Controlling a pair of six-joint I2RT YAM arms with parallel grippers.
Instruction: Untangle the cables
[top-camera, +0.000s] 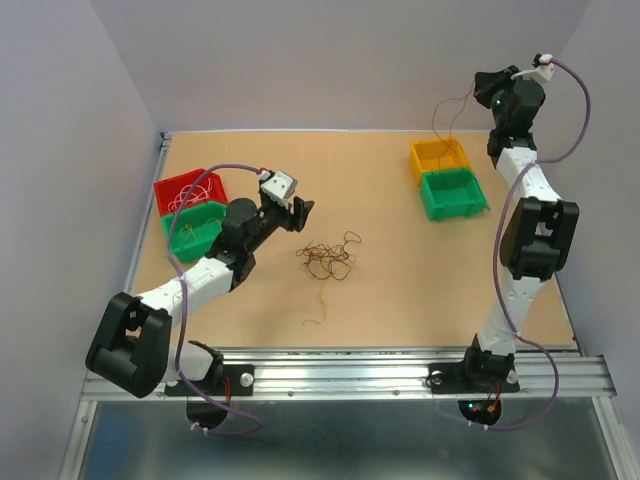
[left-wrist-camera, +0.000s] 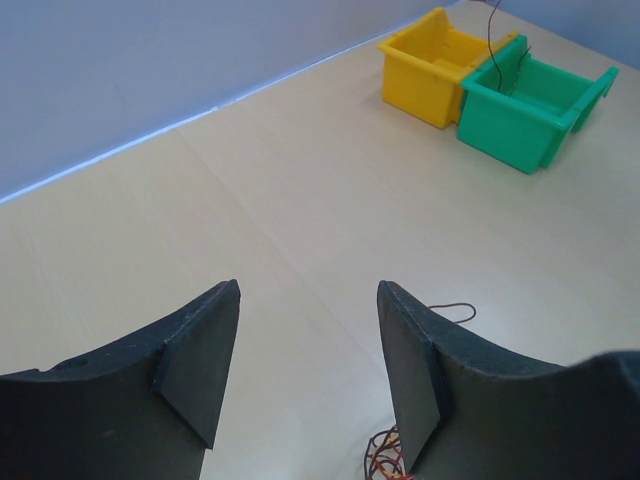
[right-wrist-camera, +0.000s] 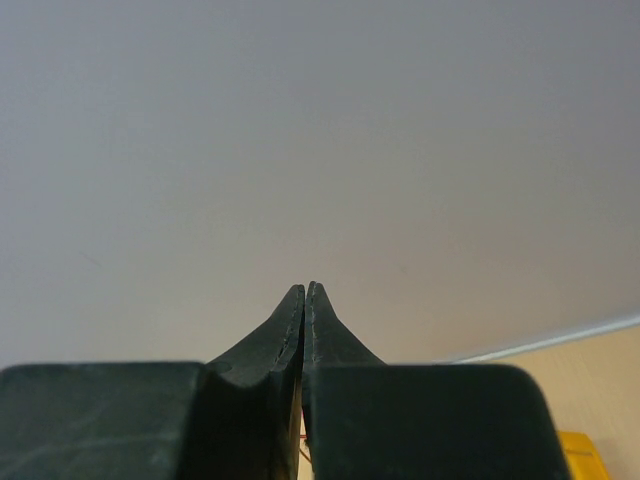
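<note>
A small knot of thin red, brown and yellow cables (top-camera: 328, 255) lies mid-table, with one loose yellowish strand (top-camera: 318, 300) nearer the front. My left gripper (top-camera: 300, 212) hovers just left of the knot, open and holding nothing. In the left wrist view the gripper (left-wrist-camera: 308, 292) shows bare table between its fingers, and the knot (left-wrist-camera: 385, 455) peeks out beside the right finger. My right gripper (top-camera: 483, 88) is raised high at the back right, shut on a thin dark cable (top-camera: 440, 115) that hangs down toward the yellow bin (top-camera: 421, 158). In the right wrist view the gripper (right-wrist-camera: 305, 290) points at the wall.
A red bin (top-camera: 165, 190) and a green bin (top-camera: 172, 235) holding thin wires stand at the left edge, behind the left arm. A green bin (top-camera: 480, 195) sits in front of the yellow one at the back right. Both bins (left-wrist-camera: 430, 65) (left-wrist-camera: 525, 100) show in the left wrist view.
</note>
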